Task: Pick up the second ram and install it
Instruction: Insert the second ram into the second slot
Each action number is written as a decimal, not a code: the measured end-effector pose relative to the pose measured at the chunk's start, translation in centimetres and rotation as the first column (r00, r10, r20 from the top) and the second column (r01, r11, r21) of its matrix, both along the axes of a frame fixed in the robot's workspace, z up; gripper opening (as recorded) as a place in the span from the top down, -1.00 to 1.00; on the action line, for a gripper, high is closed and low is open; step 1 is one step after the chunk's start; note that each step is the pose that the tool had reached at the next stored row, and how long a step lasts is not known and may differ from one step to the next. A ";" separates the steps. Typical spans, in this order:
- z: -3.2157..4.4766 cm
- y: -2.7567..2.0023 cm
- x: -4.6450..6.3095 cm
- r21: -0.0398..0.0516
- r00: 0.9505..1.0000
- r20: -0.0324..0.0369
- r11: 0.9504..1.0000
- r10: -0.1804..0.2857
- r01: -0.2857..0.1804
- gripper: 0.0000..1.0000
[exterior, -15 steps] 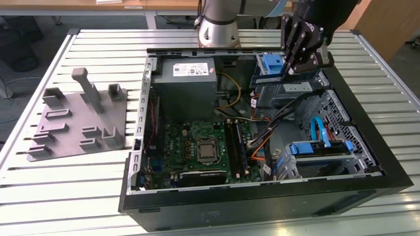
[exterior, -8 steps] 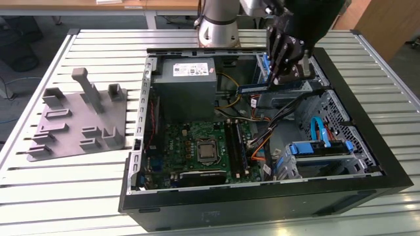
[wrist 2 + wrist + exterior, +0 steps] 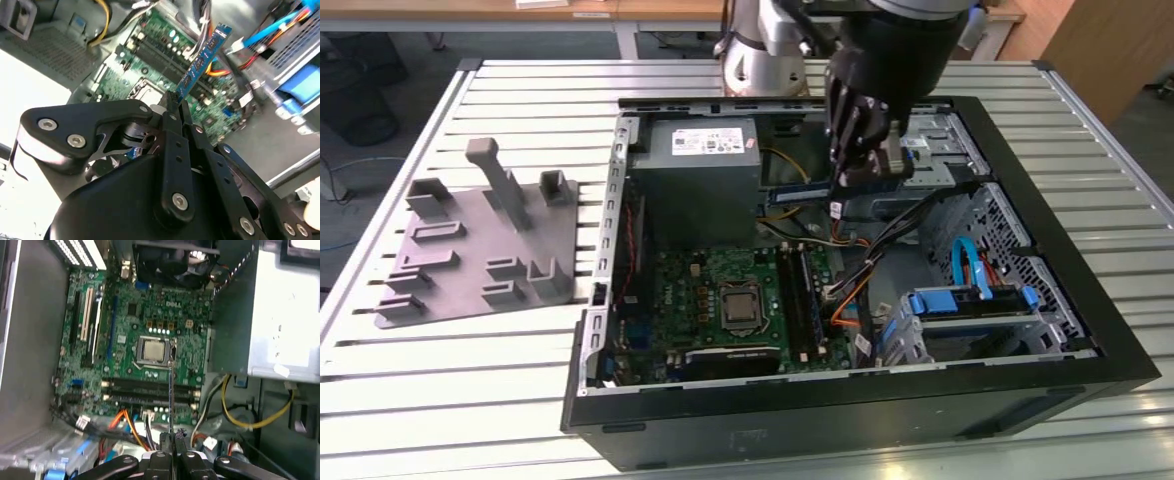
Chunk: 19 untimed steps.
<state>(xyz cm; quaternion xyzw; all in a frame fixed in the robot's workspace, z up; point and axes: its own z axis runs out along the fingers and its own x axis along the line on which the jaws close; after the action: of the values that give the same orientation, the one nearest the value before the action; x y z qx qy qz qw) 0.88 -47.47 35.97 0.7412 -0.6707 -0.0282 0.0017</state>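
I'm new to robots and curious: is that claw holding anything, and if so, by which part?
Yes. The gripper pinches the second ram around its middle, and both ends jut out free.

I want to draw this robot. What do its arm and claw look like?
The arm is shiny silver with dark grey joints. The gripper is black, built from flat jointed bars pinned with round silver bolts, narrowing to a thin tip.

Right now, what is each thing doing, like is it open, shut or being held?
second ram: held around its middle above the motherboard, not in a slot.
gripper: shut on the second ram.
computer case: lying flat, side open.
CPU: seated in its socket, uncovered.
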 end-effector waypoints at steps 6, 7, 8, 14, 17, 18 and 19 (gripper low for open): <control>-1.28 0.00 -3.2 -0.004 1.000 0.000 1.000 0.000 0.000 0.72; -1.45 -0.01 -3.6 -0.005 1.000 0.000 1.000 0.000 0.000 0.72; -1.64 -0.01 -4.1 -0.006 1.000 0.000 1.000 0.000 0.000 0.72; -2.72 -0.87 -5.4 -0.007 1.000 0.000 1.000 0.000 0.000 0.72; -3.27 -1.94 -5.4 -0.007 1.000 0.000 1.000 0.000 0.000 0.72; -3.46 -2.26 -5.4 -0.007 1.000 0.000 1.000 0.000 0.000 0.72; -3.64 -2.52 -5.4 -0.007 1.000 0.000 1.000 0.000 0.000 0.72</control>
<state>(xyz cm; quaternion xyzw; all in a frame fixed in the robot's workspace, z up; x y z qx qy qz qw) -4.55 -49.99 32.33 0.7411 -0.6709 -0.0257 0.0042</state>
